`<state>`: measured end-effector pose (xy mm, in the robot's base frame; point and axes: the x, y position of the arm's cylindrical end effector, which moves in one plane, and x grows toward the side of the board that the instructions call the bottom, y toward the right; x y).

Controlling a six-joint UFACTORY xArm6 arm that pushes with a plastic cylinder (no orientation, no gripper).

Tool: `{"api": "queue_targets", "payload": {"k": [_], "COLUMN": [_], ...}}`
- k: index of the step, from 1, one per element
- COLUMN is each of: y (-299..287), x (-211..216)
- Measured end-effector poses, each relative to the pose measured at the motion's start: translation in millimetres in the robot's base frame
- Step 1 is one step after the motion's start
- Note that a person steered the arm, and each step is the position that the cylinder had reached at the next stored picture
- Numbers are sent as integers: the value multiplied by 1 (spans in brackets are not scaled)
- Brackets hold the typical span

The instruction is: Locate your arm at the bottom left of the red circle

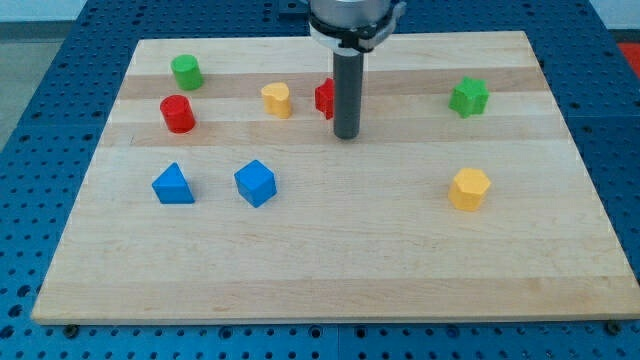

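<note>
The red circle [178, 113] is a short red cylinder at the view's upper left of the wooden board [330, 270]. My tip [346, 135] rests on the board near the top middle, far to the right of the red circle. The rod hides part of a second red block [324, 97] just to its left; that block's shape cannot be made out.
A green cylinder [186, 71] stands above the red circle. A yellow heart-like block [277, 99] lies between the red circle and my tip. A blue triangle [173, 185] and a blue cube [255, 183] lie below. A green star [468, 96] and a yellow hexagon [469, 188] are at the right.
</note>
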<state>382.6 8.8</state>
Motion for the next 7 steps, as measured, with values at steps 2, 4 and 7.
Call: {"api": "queue_targets", "payload": {"k": [2, 4, 7], "y": [-17, -30, -167], "x": [-43, -57, 45]}}
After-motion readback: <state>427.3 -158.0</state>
